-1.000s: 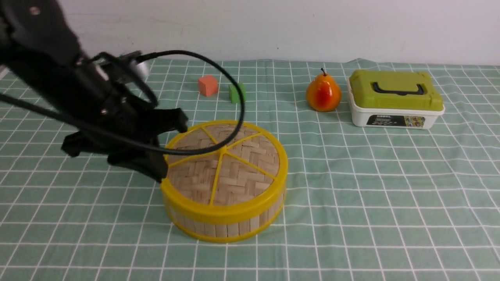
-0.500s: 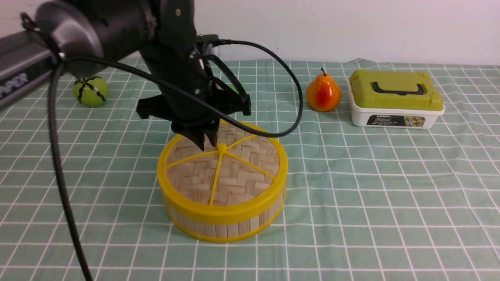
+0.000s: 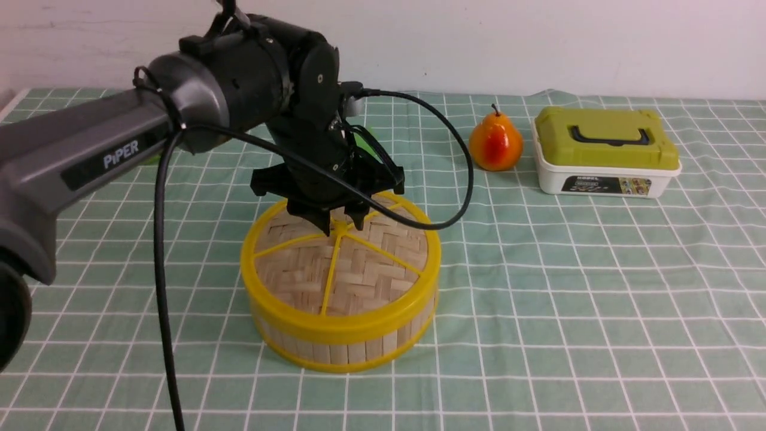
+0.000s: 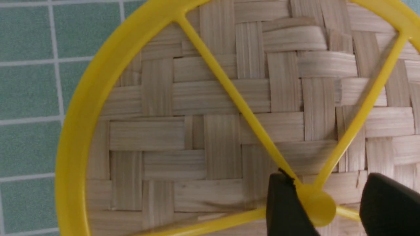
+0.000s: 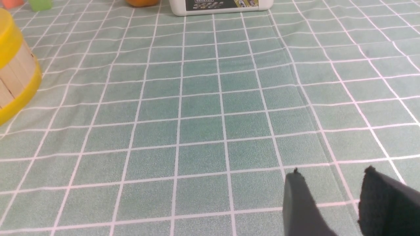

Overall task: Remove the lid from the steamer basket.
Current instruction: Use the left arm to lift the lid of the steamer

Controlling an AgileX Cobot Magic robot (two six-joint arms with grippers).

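Observation:
The lid, a woven bamboo disc with yellow rim and spokes, sits on the steamer basket in the middle of the table. My left gripper points down over the lid's centre, open, its two fingers either side of the small yellow knob. In the left wrist view the gripper has one finger touching the knob and the other standing apart from it. My right gripper is open and empty above the bare cloth. The basket's side shows far off in the right wrist view.
A pear and a white box with an olive-green lid stand at the back right. A green block is partly hidden behind the left arm. The arm's black cable loops over the basket's right side.
My left arm has swung from the basket's left side to above the lid's centre. Its fingers now sit on either side of the knob.

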